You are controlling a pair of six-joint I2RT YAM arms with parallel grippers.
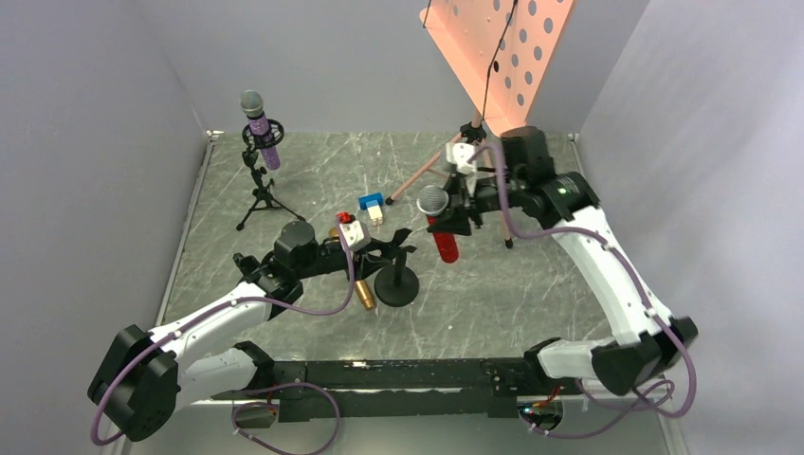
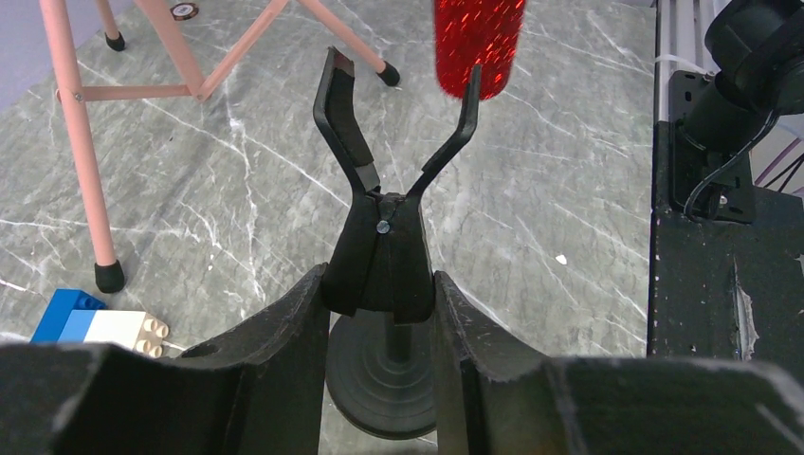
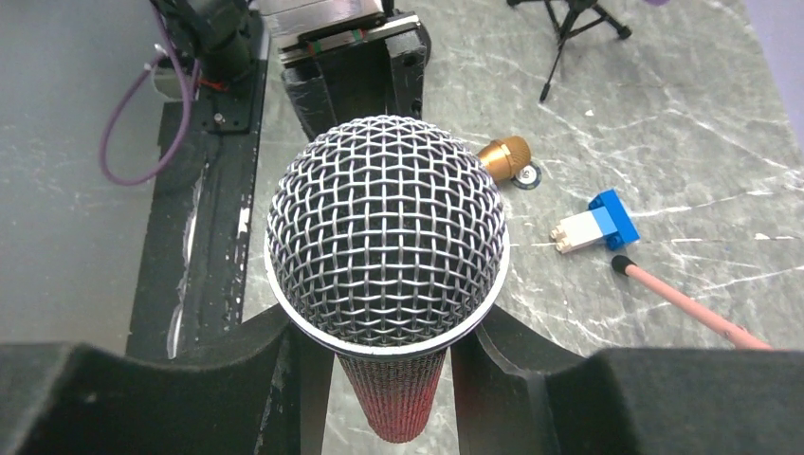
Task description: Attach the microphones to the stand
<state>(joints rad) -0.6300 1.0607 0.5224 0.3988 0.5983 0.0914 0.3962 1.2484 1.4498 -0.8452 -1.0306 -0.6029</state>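
Note:
My right gripper [image 3: 384, 327] is shut on the red microphone [image 3: 384, 227], just under its silver mesh head, and holds it upright in the air [image 1: 441, 237]. Its red lower end [image 2: 479, 43] hangs just above and beyond the spread prongs of the black stand's clip [image 2: 398, 123]. My left gripper [image 2: 379, 284] is shut on the clip's lower handles, above the stand's round base [image 1: 396, 286]. The gold microphone [image 1: 363, 294] lies on the table beside that base. The purple microphone [image 1: 261, 133] sits in a tripod stand [image 1: 264, 194] at the back left.
A pink music stand with a perforated tray [image 1: 502, 47] stands at the back right, its legs [image 2: 76, 142] spreading over the table. A small blue-and-white block [image 1: 372, 205] lies behind the black stand. Grey walls close three sides. A black rail [image 1: 398, 379] runs along the near edge.

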